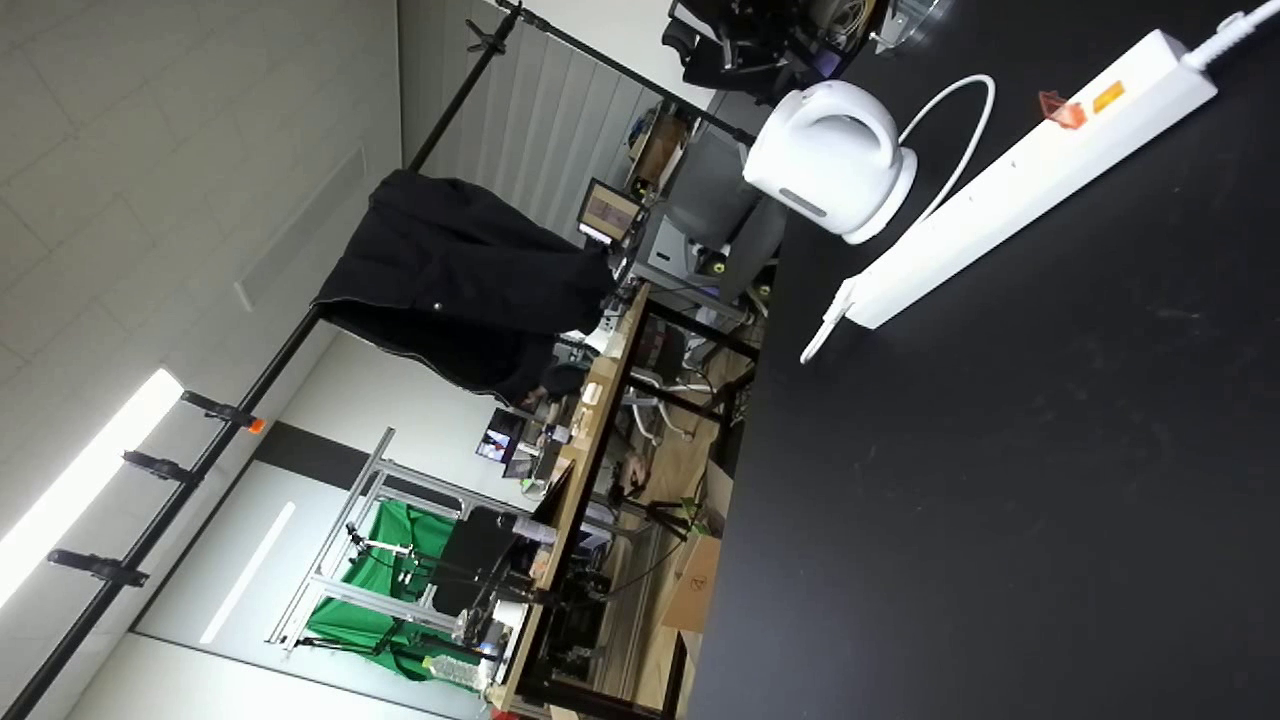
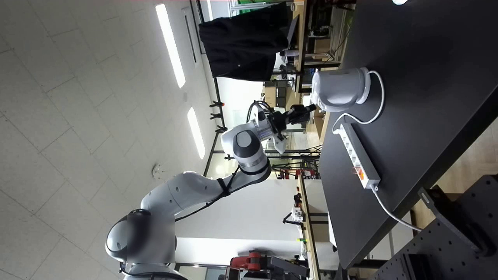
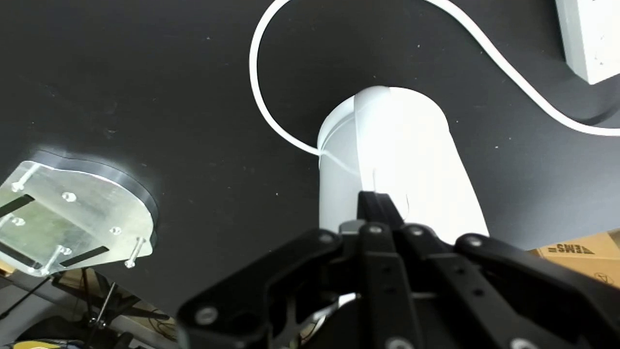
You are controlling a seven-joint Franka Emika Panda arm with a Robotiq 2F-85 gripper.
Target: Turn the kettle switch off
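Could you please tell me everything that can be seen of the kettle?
The kettle is white, rounded and plastic-looking, with a loop handle and a narrow grey strip on its side. It stands upright on a white base with a white cord, on the dark table. The closed gripper is near its top; whether they touch is unclear, and its switch cannot be made out.

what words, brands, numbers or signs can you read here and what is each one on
"EMS", as best I can tell, on the box, inverted or flipped in the wrist view.
Round sign on the same box: too small to make out.
Screens in an exterior view: too small to read.
Kettle and power strip: no readable text.
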